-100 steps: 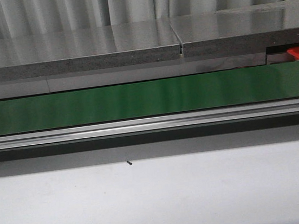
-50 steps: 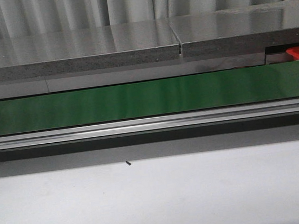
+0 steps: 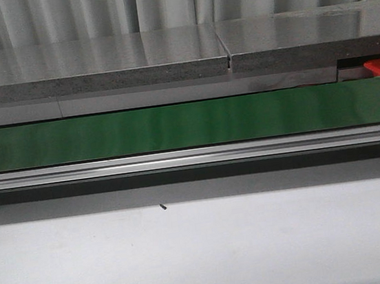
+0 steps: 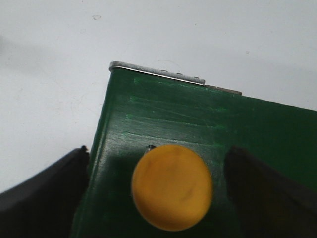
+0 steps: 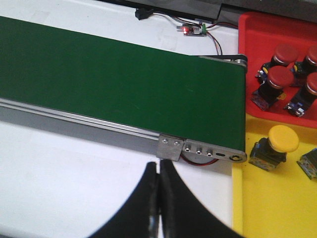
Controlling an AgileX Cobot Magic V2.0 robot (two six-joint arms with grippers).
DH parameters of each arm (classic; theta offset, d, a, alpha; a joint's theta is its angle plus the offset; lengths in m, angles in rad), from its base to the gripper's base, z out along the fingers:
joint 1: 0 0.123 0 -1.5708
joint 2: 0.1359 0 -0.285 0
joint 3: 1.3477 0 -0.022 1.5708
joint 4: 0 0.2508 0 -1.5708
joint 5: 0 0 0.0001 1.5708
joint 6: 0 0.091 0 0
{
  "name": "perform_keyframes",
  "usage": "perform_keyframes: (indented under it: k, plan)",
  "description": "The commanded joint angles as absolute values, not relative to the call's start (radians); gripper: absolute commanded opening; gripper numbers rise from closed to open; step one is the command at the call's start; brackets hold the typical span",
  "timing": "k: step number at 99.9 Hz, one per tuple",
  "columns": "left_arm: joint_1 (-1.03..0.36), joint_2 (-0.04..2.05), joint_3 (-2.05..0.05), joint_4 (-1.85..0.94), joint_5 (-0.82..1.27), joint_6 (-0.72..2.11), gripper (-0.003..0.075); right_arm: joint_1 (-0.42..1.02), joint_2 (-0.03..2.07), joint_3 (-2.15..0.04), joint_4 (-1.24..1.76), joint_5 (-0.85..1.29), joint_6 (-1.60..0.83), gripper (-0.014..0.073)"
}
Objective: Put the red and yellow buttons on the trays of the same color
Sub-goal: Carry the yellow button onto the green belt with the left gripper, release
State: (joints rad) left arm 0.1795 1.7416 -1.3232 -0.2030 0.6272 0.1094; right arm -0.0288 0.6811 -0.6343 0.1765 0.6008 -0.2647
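Yellow button [image 4: 172, 187] on the green conveyor belt [image 4: 213, 124], near its end edge, between the wide-spread fingers of the left tool [image 4: 158, 198]. Its domed cap looks hard, smooth and light, likely slippery; grip the cap's opposite sides. Right tool [image 5: 159, 208] pinched together, empty, near the yellow tray [image 5: 267, 198] and red tray [image 5: 252, 39].

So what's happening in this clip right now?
A sorting job off a green conveyor belt. The left gripper is open around a yellow button sitting on the belt, not gripping yet. The right gripper is shut and empty, beside the belt's end. Red buttons already sit in the red tray, a yellow one in the yellow tray.
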Motion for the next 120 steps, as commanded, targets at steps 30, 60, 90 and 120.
perform_keyframes:
  k: [30, 60, 90, 120]
  plan:
    - [0.178, 1.616, -1.381, -0.215, 0.596, 0.114, 0.0672, -0.029, 0.677, -0.659, 0.174, 0.541, -0.263, -0.0067]
    - [0.287, 1.612, -1.505, -0.211, 0.637, 0.114, 0.0672, -0.029, 0.677, -0.659, 0.174, 0.541, -0.263, -0.0067]
    - [0.465, 1.689, -1.516, -0.221, 0.650, 0.114, 0.0671, -0.029, 0.677, -0.659, 0.174, 0.541, -0.263, -0.0067]
    - [0.509, 1.852, -1.568, -0.219, 0.609, 0.124, 0.0671, -0.029, 0.677, -0.659, 0.174, 0.541, -0.263, -0.0067]
